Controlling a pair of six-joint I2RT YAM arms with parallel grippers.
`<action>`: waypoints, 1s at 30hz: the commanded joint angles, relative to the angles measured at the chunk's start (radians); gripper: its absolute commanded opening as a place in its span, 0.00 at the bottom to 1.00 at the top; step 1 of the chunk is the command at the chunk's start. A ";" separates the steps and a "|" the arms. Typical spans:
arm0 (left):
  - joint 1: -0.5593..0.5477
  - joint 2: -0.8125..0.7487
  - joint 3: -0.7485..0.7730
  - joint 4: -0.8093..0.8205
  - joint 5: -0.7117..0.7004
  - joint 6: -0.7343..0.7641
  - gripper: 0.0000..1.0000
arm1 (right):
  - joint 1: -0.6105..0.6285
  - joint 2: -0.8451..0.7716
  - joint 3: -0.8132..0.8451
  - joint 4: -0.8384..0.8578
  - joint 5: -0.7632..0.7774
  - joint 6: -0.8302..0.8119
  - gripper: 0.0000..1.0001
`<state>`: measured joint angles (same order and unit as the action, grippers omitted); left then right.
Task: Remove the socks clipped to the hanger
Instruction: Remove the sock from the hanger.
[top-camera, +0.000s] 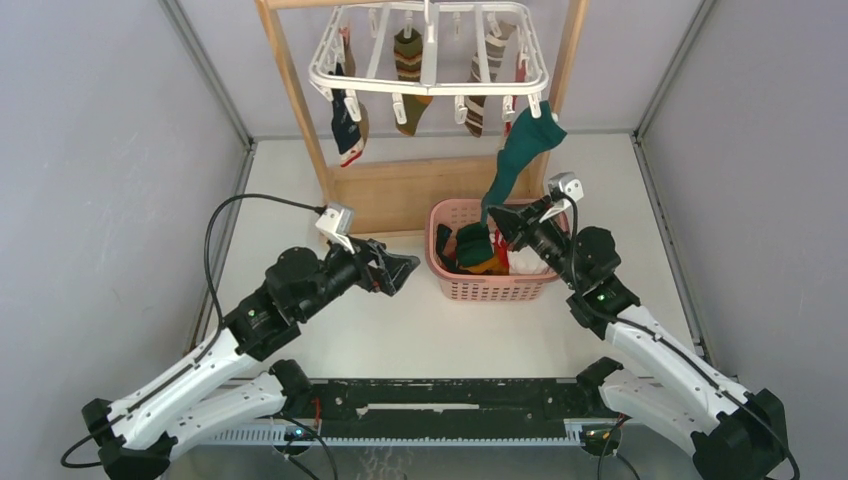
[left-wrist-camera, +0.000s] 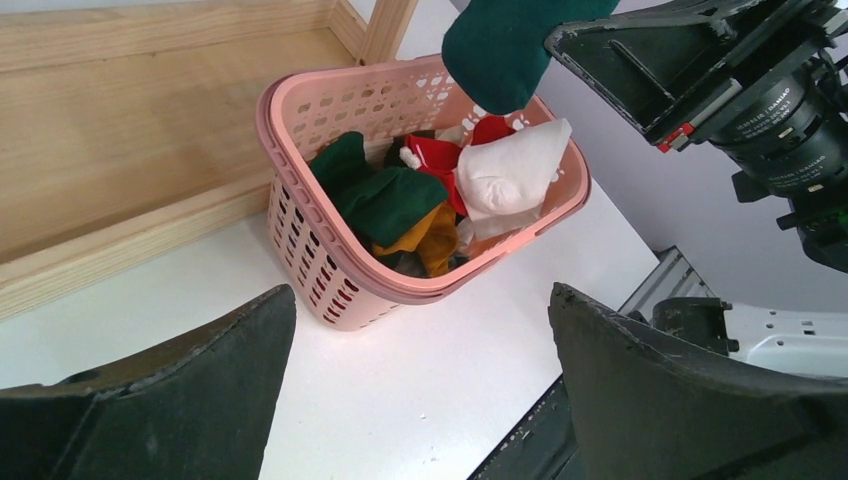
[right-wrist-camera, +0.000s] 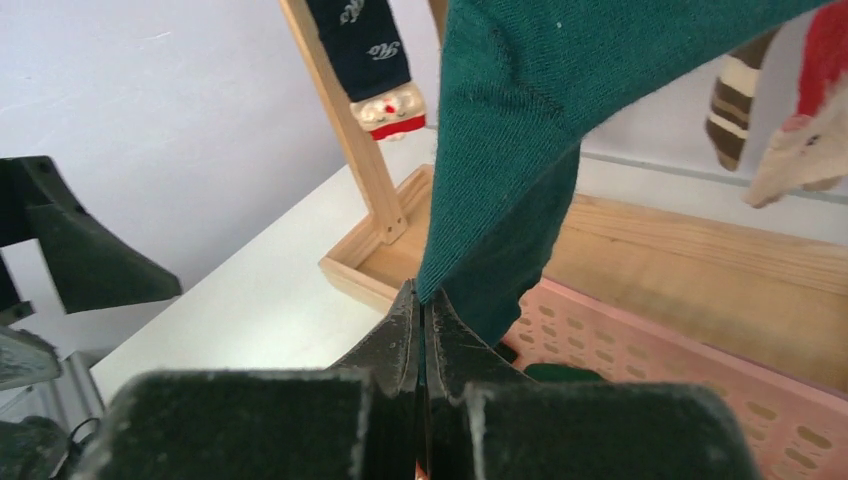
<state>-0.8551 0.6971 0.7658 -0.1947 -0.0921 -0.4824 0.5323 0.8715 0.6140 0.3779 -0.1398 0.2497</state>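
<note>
The white hanger (top-camera: 425, 88) hangs from a wooden stand at the back. A navy sock (top-camera: 347, 125), a brown-and-green striped sock and a brown-and-white striped sock dangle from its clips. A teal sock (top-camera: 520, 150) stretches taut from the hanger's front right corner down to my right gripper (top-camera: 500, 222). That gripper (right-wrist-camera: 422, 295) is shut on the lower edge of the teal sock (right-wrist-camera: 530, 120), just above the basket. My left gripper (top-camera: 405, 270) hovers open and holds nothing, left of the basket; its fingers (left-wrist-camera: 200, 380) frame bare table in the wrist view.
A pink basket (top-camera: 440, 270) below the hanger holds several loose socks, green, red, white and mustard (left-wrist-camera: 420, 195). The wooden stand's post (top-camera: 300, 100) and base tray (top-camera: 400, 195) are behind it. Grey walls close in both sides.
</note>
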 joint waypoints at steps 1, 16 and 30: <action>-0.012 0.021 -0.011 0.090 0.032 -0.021 1.00 | 0.030 -0.014 0.004 -0.001 -0.023 0.062 0.00; -0.013 0.166 0.002 0.304 0.158 -0.011 1.00 | 0.093 0.034 0.004 0.105 -0.143 0.239 0.00; 0.056 0.205 -0.029 0.503 0.340 -0.099 1.00 | 0.090 0.042 0.004 0.190 -0.274 0.359 0.00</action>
<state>-0.8249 0.8906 0.7540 0.2001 0.1677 -0.5304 0.6178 0.9154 0.6140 0.4904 -0.3607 0.5571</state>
